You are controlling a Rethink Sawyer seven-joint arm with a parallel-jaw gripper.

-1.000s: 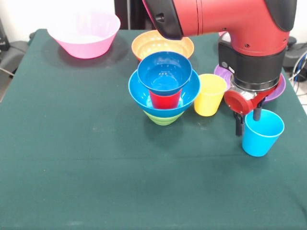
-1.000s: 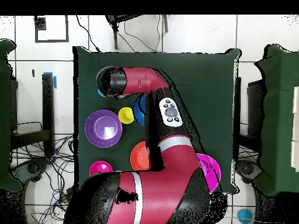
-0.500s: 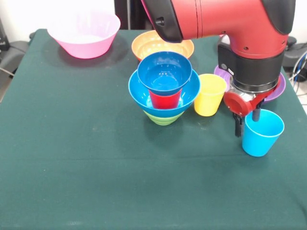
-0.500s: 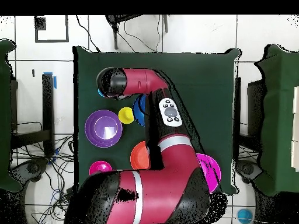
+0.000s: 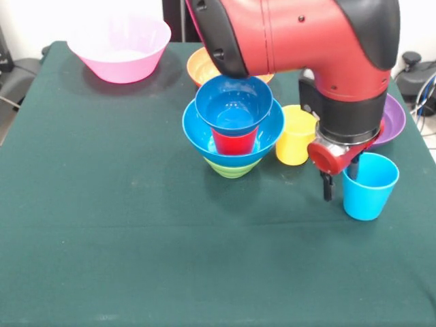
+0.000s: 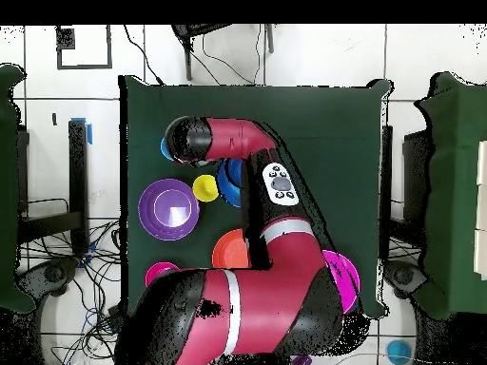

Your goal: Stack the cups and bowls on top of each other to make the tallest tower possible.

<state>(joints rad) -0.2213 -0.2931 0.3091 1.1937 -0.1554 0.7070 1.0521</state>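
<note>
Gripper (image 5: 338, 178) open across the sky-blue cup's (image 5: 368, 186) rim, one finger inside, one outside. Arm (image 5: 293, 41) hides most of the orange bowl (image 5: 197, 66) and purple bowl (image 5: 394, 117)

Glossy smooth plastic throughout the tower (image 5: 233, 129): small blue bowl (image 5: 234, 103) on top, red cup (image 5: 234, 141) beneath, large blue bowl (image 5: 204, 136), ribbed green bowl (image 5: 231, 167) at the base. Same shiny plastic on the yellow cup (image 5: 294, 139) just right of the tower and the sky-blue cup (image 5: 368, 187) further right. Translucent, glossy pink bowl (image 5: 121, 48) far left of the tower. Matt, slightly napped dark green cloth on the table (image 5: 102, 225). Smooth, semi-gloss red casing on the arm (image 5: 300, 34), with matt black bands.
</note>
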